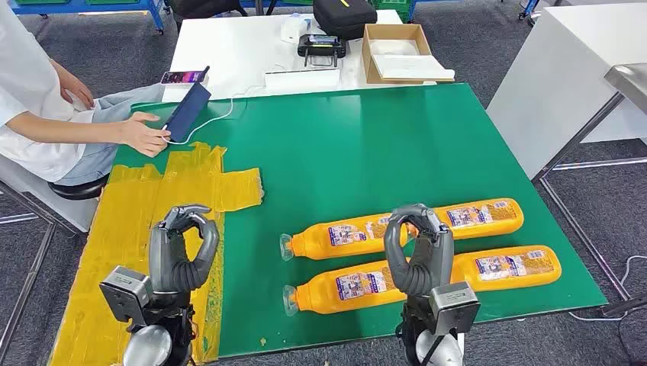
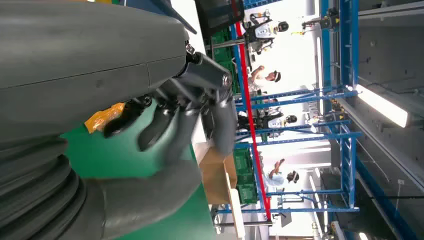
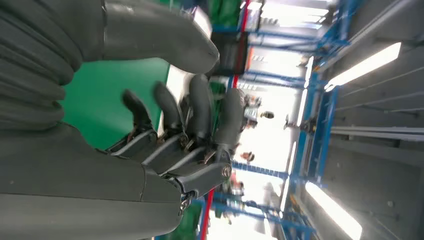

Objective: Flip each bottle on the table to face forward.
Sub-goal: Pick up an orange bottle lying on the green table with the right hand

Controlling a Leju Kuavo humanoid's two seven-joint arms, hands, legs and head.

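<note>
Head view: we see four orange bottles lying on their sides, in two rows of two, on the green counter, labels up, caps pointing toward our left hand's side. The far row and the near row lie parallel, close but apart. Right hand is raised with fingers curled loosely, holding nothing, and sits in front of both rows in this view, covering their middles; we judge it hovers above them, not touching them. Left hand is also up, curled and holding nothing, over the yellow tape patch, well apart from the bottles, which lie off to its inner side. A person's hand rests on a dark phone case at the counter's far edge, well beyond the left hand.

Left wrist view: left hand with fingers bent, nothing in them; green counter and a scrap of yellow tape beyond the fingers.

Right wrist view: right hand, fingers apart and bent, palm unoccupied, green counter past it.

Risks, as we judge: the bottles are round, so a one-sided push could roll one into its neighbour or toward the near edge. A grasp across two at once could drag the wrong one.
</note>
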